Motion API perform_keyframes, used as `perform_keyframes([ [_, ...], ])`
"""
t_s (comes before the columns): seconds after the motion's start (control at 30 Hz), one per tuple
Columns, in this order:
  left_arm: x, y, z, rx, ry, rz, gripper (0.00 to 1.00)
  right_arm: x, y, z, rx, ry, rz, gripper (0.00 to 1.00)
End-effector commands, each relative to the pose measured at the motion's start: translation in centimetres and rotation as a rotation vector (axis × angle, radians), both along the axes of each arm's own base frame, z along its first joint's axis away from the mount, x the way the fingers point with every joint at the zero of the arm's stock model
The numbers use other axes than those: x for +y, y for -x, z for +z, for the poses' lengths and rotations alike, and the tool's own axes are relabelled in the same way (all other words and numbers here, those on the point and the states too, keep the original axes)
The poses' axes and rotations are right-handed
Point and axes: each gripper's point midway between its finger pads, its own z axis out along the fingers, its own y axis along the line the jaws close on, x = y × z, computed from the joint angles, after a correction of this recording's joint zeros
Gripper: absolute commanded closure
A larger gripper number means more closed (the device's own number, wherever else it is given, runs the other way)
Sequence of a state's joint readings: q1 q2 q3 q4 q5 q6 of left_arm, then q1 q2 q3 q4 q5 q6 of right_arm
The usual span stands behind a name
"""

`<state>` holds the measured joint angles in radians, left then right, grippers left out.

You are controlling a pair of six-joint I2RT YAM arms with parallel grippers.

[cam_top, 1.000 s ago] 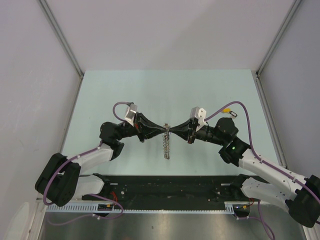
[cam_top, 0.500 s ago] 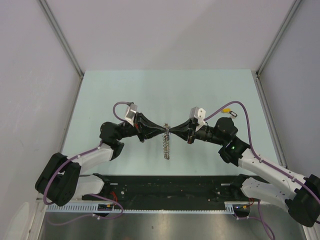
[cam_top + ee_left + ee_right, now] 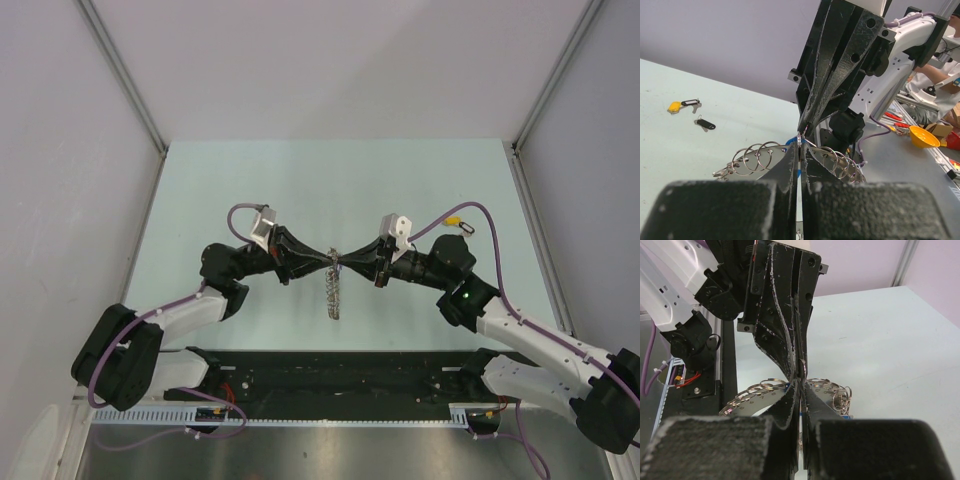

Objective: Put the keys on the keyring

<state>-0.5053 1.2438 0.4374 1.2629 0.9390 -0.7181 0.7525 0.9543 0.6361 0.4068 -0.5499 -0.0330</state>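
Now left gripper [image 3: 326, 258] and right gripper [image 3: 348, 263] both clamp the hanging keyring [image 3: 334, 292], tip to tip. Loose keys [image 3: 456, 219] lie nearer the right one.

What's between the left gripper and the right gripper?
The keyring, pinched where the left gripper and right gripper meet, hanging below them; the top view shows it.

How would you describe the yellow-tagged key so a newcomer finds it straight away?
On the pale green table, look to the right side, just beyond the right arm, away from the keyring hanging at the centre. Loose keys lie there; the yellow-tagged key has the only yellow tag, its neighbours' being black.
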Motion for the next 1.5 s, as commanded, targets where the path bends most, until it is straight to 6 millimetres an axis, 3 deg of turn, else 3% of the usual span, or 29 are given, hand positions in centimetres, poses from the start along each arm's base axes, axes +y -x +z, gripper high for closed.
perform_keyframes([
  [0.0,0.3,0.5,2.1,-0.096,0.061,0.008,1.0,-0.5,-0.4,2.3,-0.048,-0.057,-0.033,1.0],
  [0.2,0.4,-2.2,1.5,-0.108,-0.05,0.149,1.0,-3.4,-2.9,0.7,0.045,-0.005,-0.234,1.0],
  [0.23,0.7,-2.5,0.6,-0.063,-0.107,0.174,1.0,-4.0,-3.1,-0.6,0.09,0.037,-0.267,1.0],
  [0.3,1.3,-4.2,1.4,-0.115,-0.154,0.284,1.0,-5.3,-3.7,-1.7,0.129,0.071,-0.346,1.0],
  [0.33,1.7,-4.5,-0.2,-0.058,-0.225,0.312,1.0,-6.0,-3.6,-3.3,0.179,0.12,-0.373,1.0],
  [0.4,3.2,-5.5,0.4,-0.075,-0.284,0.423,0.99,-7.3,-3.5,-4.5,0.257,0.146,-0.444,1.0],
  [0.5,5.2,-5.5,1.5,-0.114,-0.337,0.525,1.0,-9.7,-2.3,-8.1,0.419,0.242,-0.533,1.0],
  [0.57,6.0,-5.0,2.0,-0.139,-0.35,0.554,1.0,-10.8,-1.7,-9.1,0.491,0.26,-0.582,1.0],
  [0.7,8.3,-3.0,3.3,-0.221,-0.358,0.616,1.0,-12.6,0.6,-12.9,0.708,0.377,-0.653,1.0],
  [0.77,9.3,-2.8,3.2,-0.226,-0.364,0.657,1.0,-12.3,0.8,-14.1,0.752,0.418,-0.641,1.0],
  [0.87,10.3,-2.3,2.7,-0.256,-0.377,0.695,1.0,-11.8,-0.3,-16.0,0.767,0.493,-0.653,1.0],
  [0.93,10.5,-2.0,2.1,-0.258,-0.379,0.698,1.0,-11.6,-2.0,-16.6,0.74,0.523,-0.669,1.0],
  [0.97,10.5,-2.0,1.8,-0.254,-0.385,0.698,1.0,-11.4,-2.7,-18.2,0.763,0.573,-0.675,1.0],
  [1.03,10.7,-1.9,1.5,-0.251,-0.394,0.699,1.0,-10.7,-4.8,-18.9,0.736,0.566,-0.663,1.0],
  [1.07,10.7,-1.9,1.5,-0.253,-0.396,0.698,1.0,-10.6,-5.4,-20.8,0.767,0.61,-0.658,1.0],
  [1.13,10.8,-1.9,1.5,-0.255,-0.4,0.699,0.99,-9.8,-7.7,-21.0,0.758,0.575,-0.651,1.0],
  [1.17,10.9,-1.9,1.4,-0.256,-0.408,0.702,0.99,-9.5,-7.9,-22.5,0.79,0.608,-0.627,1.0],
  [1.27,11.2,-1.8,1.3,-0.258,-0.415,0.716,0.99,-8.3,-11.0,-22.2,0.713,0.556,-0.636,1.0],
  [1.3,11.3,-1.9,1.3,-0.261,-0.417,0.724,0.99,-8.2,-11.6,-23.5,0.719,0.583,-0.637,1.0],
  [1.47,11.3,-2.0,1.0,-0.256,-0.424,0.722,0.99,-7.1,-13.8,-24.5,0.675,0.573,-0.638,1.0],
])
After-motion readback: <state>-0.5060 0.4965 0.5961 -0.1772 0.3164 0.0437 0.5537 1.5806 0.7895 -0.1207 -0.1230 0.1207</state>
